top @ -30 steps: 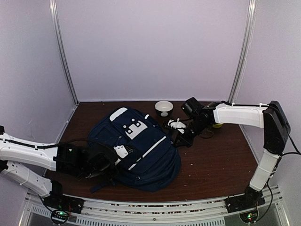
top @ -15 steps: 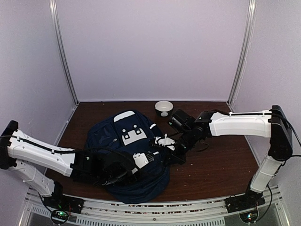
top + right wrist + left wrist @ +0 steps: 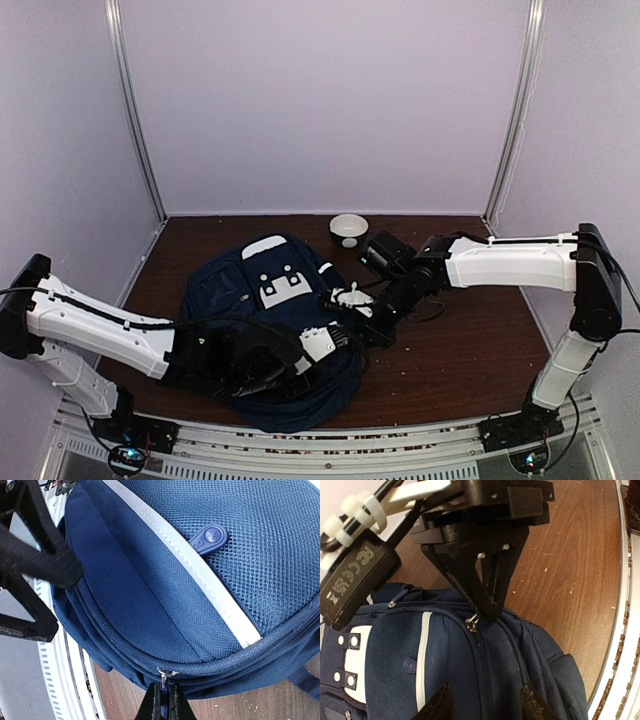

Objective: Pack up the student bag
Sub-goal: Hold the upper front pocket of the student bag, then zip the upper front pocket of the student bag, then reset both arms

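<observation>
Right, bag (image 3: 280, 330) is lying flat on the desk (image 3: 450, 340), left of centre; long axis running near-to-far, white-patch (image 3: 266, 246) end pointing to the far side; right hand (image 3: 161, 692) is clenching the zip pull (image 3: 162, 676) on the bag's right edge; left hand (image 3: 485, 692) is hovering over the near end, fingers parted, gripping nothing; the pull is probably going lengthwise.

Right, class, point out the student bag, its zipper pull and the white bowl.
student bag (image 3: 245, 295), top external view, on the navy front fabric.
zipper pull (image 3: 162, 675), right wrist view, on its small metal piece at the bag's seam.
white bowl (image 3: 348, 241), top external view, on its near outer wall.
</observation>
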